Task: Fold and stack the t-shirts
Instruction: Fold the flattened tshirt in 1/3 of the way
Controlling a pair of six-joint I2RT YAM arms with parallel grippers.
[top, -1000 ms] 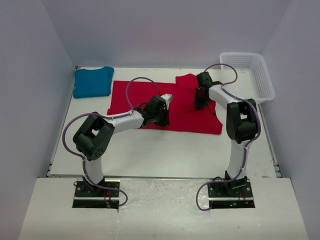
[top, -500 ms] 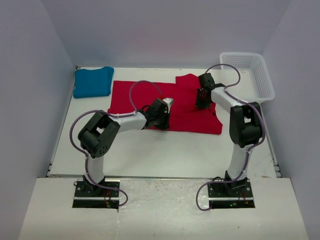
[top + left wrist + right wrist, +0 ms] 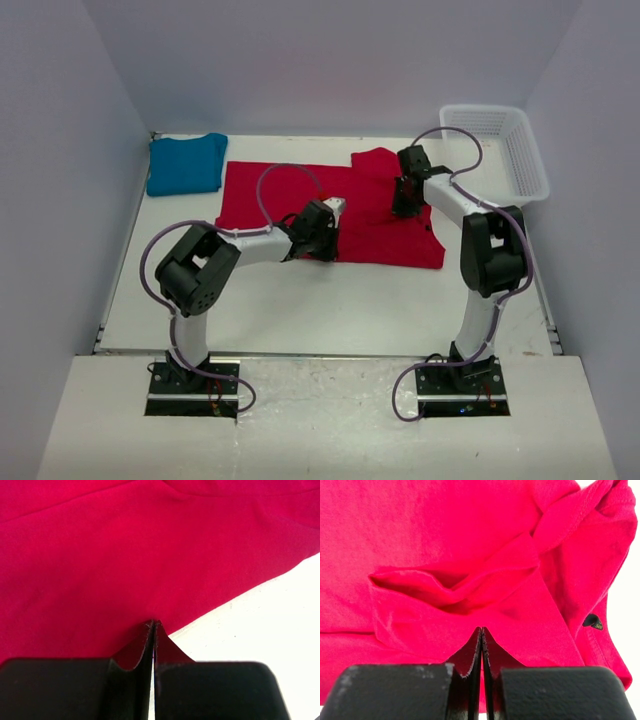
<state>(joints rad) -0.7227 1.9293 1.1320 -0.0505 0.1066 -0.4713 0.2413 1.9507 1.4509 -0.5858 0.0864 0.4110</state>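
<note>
The red t-shirt (image 3: pixel 270 195) lies spread across the middle of the table, its right side rumpled. The teal-blue t-shirt (image 3: pixel 186 163) lies folded at the far left corner. My left gripper (image 3: pixel 325 248) is low at the red shirt's near hem; in the left wrist view its jaws (image 3: pixel 153 624) are shut and empty over the edge of the red cloth (image 3: pixel 125 555). My right gripper (image 3: pixel 402 205) is down on the shirt's right part; in the right wrist view it (image 3: pixel 481 629) is shut and empty over the red cloth (image 3: pixel 445 540) just below a raised fold.
A white mesh basket (image 3: pixel 525 150) stands at the far right, close to the right arm. Grey walls enclose the table at the back and both sides. Bare white table (image 3: pixel 260 630) lies near of the shirt's hem.
The left arm's elbow has swung a little right and its gripper settled lower at the hem. The right gripper shifted slightly over the shirt. The shirts have not moved.
</note>
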